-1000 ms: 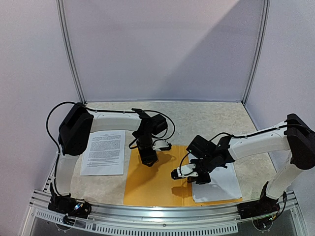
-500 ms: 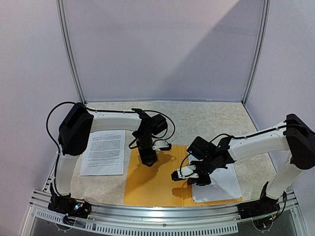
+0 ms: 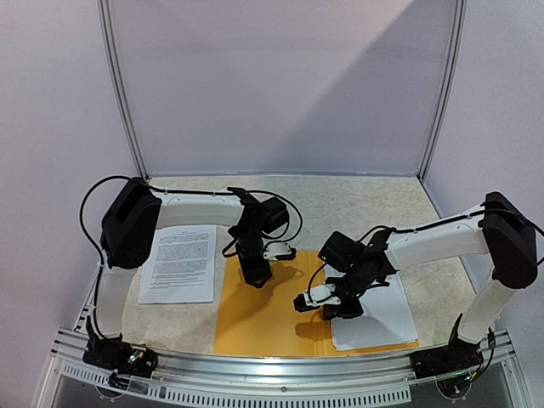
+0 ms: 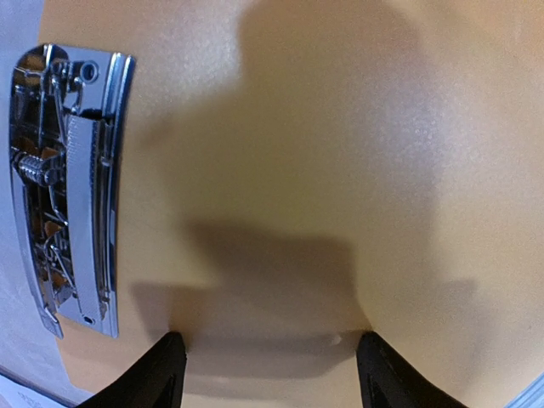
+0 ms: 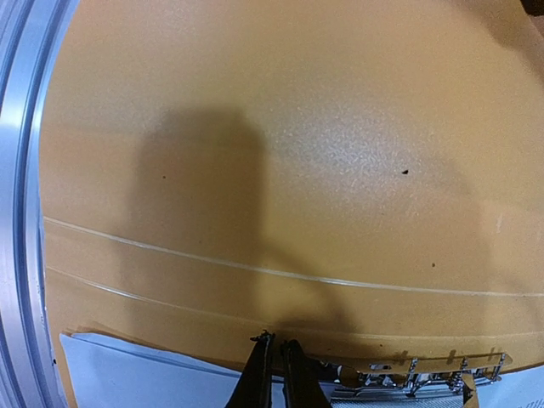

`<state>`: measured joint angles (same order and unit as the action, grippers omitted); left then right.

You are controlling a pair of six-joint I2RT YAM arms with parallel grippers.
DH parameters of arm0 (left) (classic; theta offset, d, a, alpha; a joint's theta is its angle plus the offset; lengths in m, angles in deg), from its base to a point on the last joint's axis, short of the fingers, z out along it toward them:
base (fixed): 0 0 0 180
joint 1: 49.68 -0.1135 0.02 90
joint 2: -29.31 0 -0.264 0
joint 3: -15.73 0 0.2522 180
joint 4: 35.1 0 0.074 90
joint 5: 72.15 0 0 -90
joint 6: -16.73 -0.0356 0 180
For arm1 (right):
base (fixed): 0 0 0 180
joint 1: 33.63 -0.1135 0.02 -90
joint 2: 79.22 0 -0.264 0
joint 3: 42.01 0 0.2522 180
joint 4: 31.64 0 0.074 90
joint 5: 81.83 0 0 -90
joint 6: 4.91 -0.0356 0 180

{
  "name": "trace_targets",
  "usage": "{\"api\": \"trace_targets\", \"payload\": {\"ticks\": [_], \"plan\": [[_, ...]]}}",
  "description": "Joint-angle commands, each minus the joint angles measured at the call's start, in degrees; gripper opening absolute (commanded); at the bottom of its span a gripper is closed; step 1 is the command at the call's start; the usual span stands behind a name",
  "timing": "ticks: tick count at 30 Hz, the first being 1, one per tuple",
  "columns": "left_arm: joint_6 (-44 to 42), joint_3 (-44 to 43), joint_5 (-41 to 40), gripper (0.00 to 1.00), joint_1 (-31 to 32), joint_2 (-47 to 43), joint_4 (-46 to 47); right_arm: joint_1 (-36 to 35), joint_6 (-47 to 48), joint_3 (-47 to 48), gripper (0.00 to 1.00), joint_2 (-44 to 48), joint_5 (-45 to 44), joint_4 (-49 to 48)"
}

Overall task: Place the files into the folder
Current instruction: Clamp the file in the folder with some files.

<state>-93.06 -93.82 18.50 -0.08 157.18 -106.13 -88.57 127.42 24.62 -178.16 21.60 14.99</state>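
- Top view: the folder (image 3: 255, 327) lies open on the counter (image 3: 357, 204), close to the near edge. A stack of the files (image 3: 382, 321) rests on its right half, and a loose sheet (image 3: 178, 262) lies on the counter just left of it. The left pincer (image 3: 257, 276) stands on the left half, unmoved over the last second. The right pincer (image 3: 308, 300) has edged a little leftward, toward the spine.
- Left wrist: the left pincer (image 4: 270, 374) is spread wide and holds nothing. Its tips are down at the bare orange folder (image 4: 340, 127), with the metal clip (image 4: 68, 187) off to one side.
- Right wrist: the right pincer (image 5: 276, 374) is drawn almost closed, with nothing visible between its fingers. A corner of the files (image 5: 127, 374) shows beside it, and the folder (image 5: 297, 127) with its creases lies beyond.
- The stack looks undisturbed, so this small drift seems to be repositioning. The loose sheet is not yet inside.
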Motion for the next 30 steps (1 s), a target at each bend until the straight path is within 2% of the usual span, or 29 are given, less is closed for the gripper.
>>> {"api": "trace_targets", "payload": {"ticks": [1,10,23,27,30], "plan": [[-0.3,5.1,0.9,0.72,-2.0,9.1,-0.9,1.6,-0.5,-4.0,0.08,-5.1,-11.4,10.3],[-0.5,5.2,0.7,0.72,-2.0,9.2,-0.8,1.3,-2.3,6.1,0.11,0.7,-7.5,10.9],[-0.5,5.0,2.2,0.72,-2.0,9.7,-1.7,0.0,-2.9,12.4,0.14,10.4,1.2,13.6],[-0.5,4.5,2.9,0.72,-2.0,10.0,-2.6,0.1,-7.7,13.9,0.14,13.0,1.2,10.2],[-1.2,3.6,3.4,0.72,-2.1,9.7,-3.7,0.7,-12.9,13.8,0.14,16.1,-2.8,4.6]]}}
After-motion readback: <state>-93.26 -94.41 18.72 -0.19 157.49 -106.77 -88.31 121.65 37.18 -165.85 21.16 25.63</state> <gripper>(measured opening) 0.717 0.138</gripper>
